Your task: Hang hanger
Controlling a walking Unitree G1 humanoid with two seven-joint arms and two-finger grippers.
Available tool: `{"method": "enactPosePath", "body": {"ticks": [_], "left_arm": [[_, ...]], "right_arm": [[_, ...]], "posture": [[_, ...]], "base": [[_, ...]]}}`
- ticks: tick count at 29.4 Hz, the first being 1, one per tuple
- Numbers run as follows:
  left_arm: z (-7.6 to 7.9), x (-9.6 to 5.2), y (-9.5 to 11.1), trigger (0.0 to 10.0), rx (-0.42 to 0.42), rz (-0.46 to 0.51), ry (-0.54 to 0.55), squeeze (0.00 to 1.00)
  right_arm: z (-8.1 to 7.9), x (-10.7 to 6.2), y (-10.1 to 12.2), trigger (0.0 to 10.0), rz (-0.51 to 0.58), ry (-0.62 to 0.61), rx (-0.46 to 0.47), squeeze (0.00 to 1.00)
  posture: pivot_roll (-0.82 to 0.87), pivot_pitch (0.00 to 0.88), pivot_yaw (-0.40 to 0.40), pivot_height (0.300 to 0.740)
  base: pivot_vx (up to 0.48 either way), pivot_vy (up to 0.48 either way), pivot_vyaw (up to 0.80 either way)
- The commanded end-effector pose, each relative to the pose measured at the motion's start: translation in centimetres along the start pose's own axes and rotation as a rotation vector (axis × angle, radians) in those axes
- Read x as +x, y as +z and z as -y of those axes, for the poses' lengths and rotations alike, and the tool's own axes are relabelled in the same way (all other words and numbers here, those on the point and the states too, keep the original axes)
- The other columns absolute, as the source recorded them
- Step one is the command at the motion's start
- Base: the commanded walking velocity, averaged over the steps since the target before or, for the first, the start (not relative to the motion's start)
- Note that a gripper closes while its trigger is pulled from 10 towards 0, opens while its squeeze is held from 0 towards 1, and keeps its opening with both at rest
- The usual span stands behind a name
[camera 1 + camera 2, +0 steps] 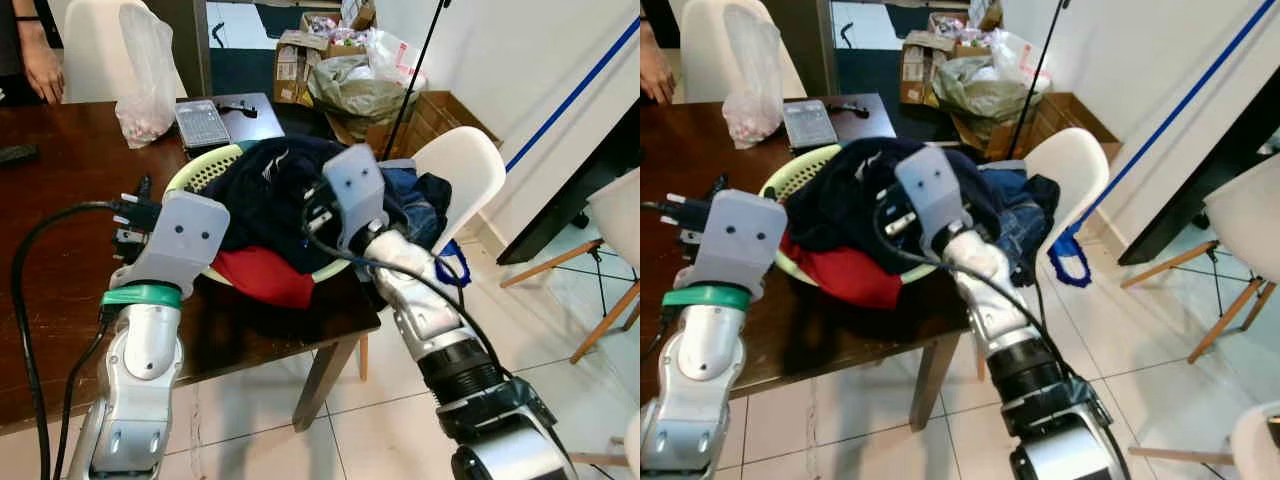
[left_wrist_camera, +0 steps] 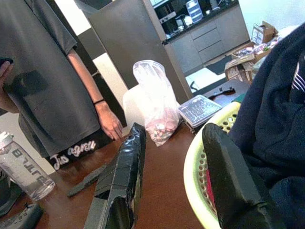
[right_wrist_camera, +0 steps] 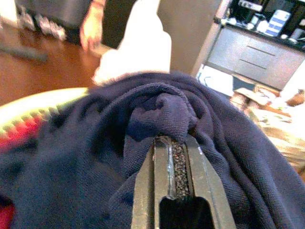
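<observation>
A light-green laundry basket [image 1: 196,172] sits on the dark wooden table [image 1: 60,250], piled with clothes. A navy garment [image 1: 270,195] lies on top, over a red one [image 1: 262,275], and blue jeans [image 1: 415,205] hang over the right side. My right gripper [image 3: 174,140] is shut on a bunched fold of the navy garment [image 3: 157,112] at the top of the pile. My left gripper [image 2: 174,131] stands open just left of the basket rim [image 2: 195,167], with nothing between its fingers. I see no hanger.
A person [image 2: 47,71] stands at the table's far left side. A plastic bag [image 1: 148,75], a clear lidded box [image 1: 202,122] and a water bottle [image 2: 21,164] stand on the table. A white chair [image 1: 465,180] is right of the basket, with cardboard boxes [image 1: 300,60] behind.
</observation>
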State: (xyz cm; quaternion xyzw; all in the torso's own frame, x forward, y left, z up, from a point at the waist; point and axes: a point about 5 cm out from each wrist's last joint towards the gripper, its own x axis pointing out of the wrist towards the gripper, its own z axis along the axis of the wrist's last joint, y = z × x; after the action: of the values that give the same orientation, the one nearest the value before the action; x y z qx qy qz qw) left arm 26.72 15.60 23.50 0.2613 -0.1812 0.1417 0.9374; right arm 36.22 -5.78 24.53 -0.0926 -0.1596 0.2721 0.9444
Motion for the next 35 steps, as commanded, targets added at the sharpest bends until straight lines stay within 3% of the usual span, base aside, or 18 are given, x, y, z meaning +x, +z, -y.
{"method": "enactPosePath", "body": {"ticks": [1,4,5,7,9,12,13,14,16,18,21,23,25,26,28,32,33,35], "left_arm": [[0.3,0.0,0.0,10.0,0.006,0.005,-0.009,0.00],[0.4,0.0,0.0,10.0,0.004,0.009,-0.011,0.00],[0.4,0.0,0.0,10.0,0.004,0.009,-0.011,0.00],[0.4,0.1,0.0,10.0,0.004,0.009,-0.011,0.00],[0.4,0.1,0.1,10.0,0.003,0.011,-0.011,0.00],[0.5,0.1,0.2,10.0,-0.001,0.021,-0.013,0.00],[0.7,0.2,0.5,10.0,-0.013,0.041,-0.022,0.00],[0.9,0.2,0.8,10.0,-0.026,0.061,-0.034,0.00],[0.9,0.2,0.8,10.0,-0.026,0.061,-0.034,0.00],[1.2,0.2,1.6,10.0,-0.043,0.109,-0.058,0.00],[1.6,0.2,2.9,10.0,-0.020,0.216,-0.096,0.00],[1.7,0.1,3.1,10.0,-0.011,0.235,-0.104,0.00],[1.8,0.0,3.4,10.0,-0.024,0.255,-0.111,0.00],[1.8,0.0,3.4,10.0,-0.024,0.255,-0.111,0.00],[1.6,0.1,3.7,10.0,-0.037,0.258,-0.106,0.00],[1.0,0.5,4.1,10.0,-0.040,0.271,-0.092,0.00],[0.0,1.5,4.3,10.0,-0.059,0.269,-0.095,0.00],[-1.5,3.2,4.9,10.0,-0.084,0.290,-0.170,0.00]], "right_arm": [[0.3,0.2,1.5,0.0,0.058,0.004,0.025,0.00],[1.6,0.4,7.0,0.0,0.288,0.013,0.157,0.00],[1.6,0.4,7.0,0.0,0.288,0.013,0.157,0.00],[2.2,0.3,9.3,0.0,0.382,0.011,0.221,0.00],[3.6,-0.1,13.1,0.0,0.544,0.009,0.319,0.00],[4.6,-0.5,15.3,0.0,0.633,0.004,0.354,0.00],[5.7,-1.0,17.5,10.0,0.717,-0.004,0.368,0.00],[6.5,-1.4,19.0,10.0,0.781,-0.012,0.370,0.00],[6.5,-1.4,19.0,10.0,0.781,-0.012,0.370,0.00],[8.0,-2.4,21.2,10.0,0.875,-0.056,0.350,0.00],[13.1,-4.6,23.9,10.0,0.980,-0.322,0.280,0.00],[14.2,-5.3,24.4,10.0,0.996,-0.378,0.268,0.00],[16.3,-7.0,24.9,10.0,1.006,-0.523,0.171,0.00],[16.3,-7.0,24.9,10.0,1.006,-0.523,0.171,0.00],[17.8,-8.2,24.2,10.0,0.947,-0.635,0.071,0.00],[18.6,-8.9,23.0,10.0,0.890,-0.682,0.033,0.00],[18.5,-9.3,21.0,10.0,0.776,-0.665,-0.086,0.00],[17.5,-9.5,18.1,10.0,0.645,-0.565,-0.116,0.00]], "posture": [[0.12,0.064,-0.027,0.740],[0.12,0.064,-0.027,0.740],[0.12,0.064,-0.027,0.740],[0.12,0.063,-0.026,0.740],[0.12,0.061,-0.026,0.740],[0.11,0.056,-0.027,0.740],[0.11,0.054,-0.030,0.740],[0.12,0.053,-0.029,0.740],[0.12,0.053,-0.029,0.740],[0.11,0.047,-0.029,0.740],[0.11,0.041,-0.028,0.740],[0.11,0.038,-0.030,0.740],[0.10,0.036,-0.032,0.740],[0.10,0.036,-0.032,0.740],[0.10,0.035,-0.035,0.740],[0.10,0.036,-0.034,0.740],[0.11,0.036,-0.023,0.740],[0.10,0.036,-0.012,0.740]], "base": [[0.000,0.000,0.00],[0.000,0.000,0.00],[0.000,0.000,0.00],[0.000,0.000,0.00],[0.000,0.000,0.00],[0.000,0.000,0.00],[0.000,0.000,0.00],[0.000,0.000,0.00],[0.000,0.000,0.00],[0.000,0.000,0.00],[0.000,0.000,0.00],[0.000,0.000,0.00],[0.000,0.000,0.00],[0.000,0.000,0.00],[0.000,0.000,0.00],[0.000,0.000,0.00],[0.000,0.000,0.00],[0.000,0.000,0.00]]}}
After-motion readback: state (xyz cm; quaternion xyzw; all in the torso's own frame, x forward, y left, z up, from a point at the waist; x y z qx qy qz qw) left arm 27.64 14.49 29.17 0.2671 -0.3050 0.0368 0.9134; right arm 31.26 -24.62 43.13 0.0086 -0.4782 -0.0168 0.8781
